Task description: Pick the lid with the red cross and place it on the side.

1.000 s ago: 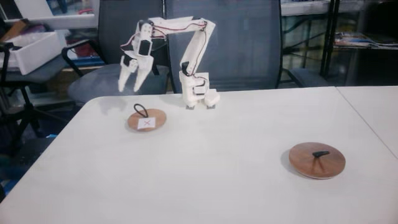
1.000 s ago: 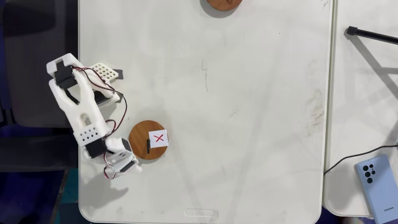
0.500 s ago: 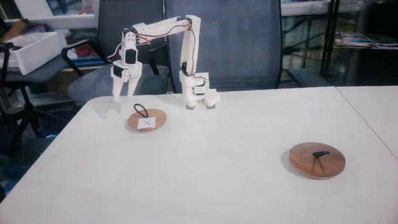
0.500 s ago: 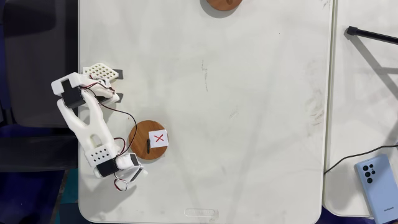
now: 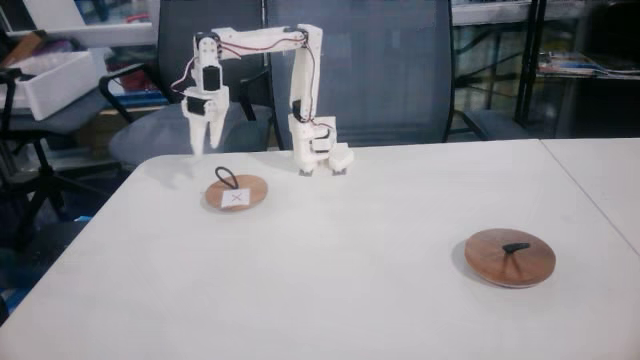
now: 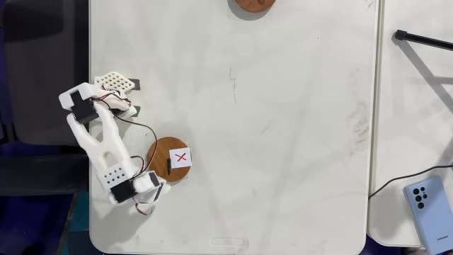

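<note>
The lid with the red cross (image 5: 237,192) is a small light-brown wooden disc with a white sticker and a thin black loop handle. It lies flat on the white table (image 5: 350,260), near the back left in the side view. From above, the lid (image 6: 161,151) sits close to the table's left edge. My gripper (image 5: 203,147) hangs in the air with its tips pointing down, just left of and behind the lid and not touching it. Its two fingers show apart, with a narrow gap between their tips. From above, the gripper (image 6: 152,185) is at the lid's lower left rim.
A larger dark wooden lid (image 5: 510,258) with a black bar handle lies at the front right, and in the view from above it (image 6: 253,3) is cut by the top edge. The arm's base (image 5: 315,150) stands at the back edge. A phone (image 6: 427,212) and cable (image 6: 425,39) lie on the adjoining table.
The arm has moved only slightly. The gripper, seen spread open a second ago, now looks narrow and hangs straight down beside the lid. The lid has not moved.
</note>
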Tool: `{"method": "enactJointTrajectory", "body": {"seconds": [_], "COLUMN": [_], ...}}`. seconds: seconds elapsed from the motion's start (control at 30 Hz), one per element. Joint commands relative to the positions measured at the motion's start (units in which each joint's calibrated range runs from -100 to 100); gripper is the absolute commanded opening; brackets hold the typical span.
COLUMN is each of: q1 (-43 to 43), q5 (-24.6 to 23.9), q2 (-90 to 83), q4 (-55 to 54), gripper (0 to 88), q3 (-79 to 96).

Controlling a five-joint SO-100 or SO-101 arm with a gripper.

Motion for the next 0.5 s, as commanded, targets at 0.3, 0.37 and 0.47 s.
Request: {"method": "enactJointTrajectory", "body": {"seconds": [0.3,0.37,0.47], "q1": [-6.98,-7.28,-7.28], "q5": [2.07,2.21,3.43], "q2": [-0.13,-0.13,-0.13], "q4": [2.63,2.63,2.63], "gripper": [20.1,20.2,20.3], "q3": [-1.36,-1.36,-1.36]}}
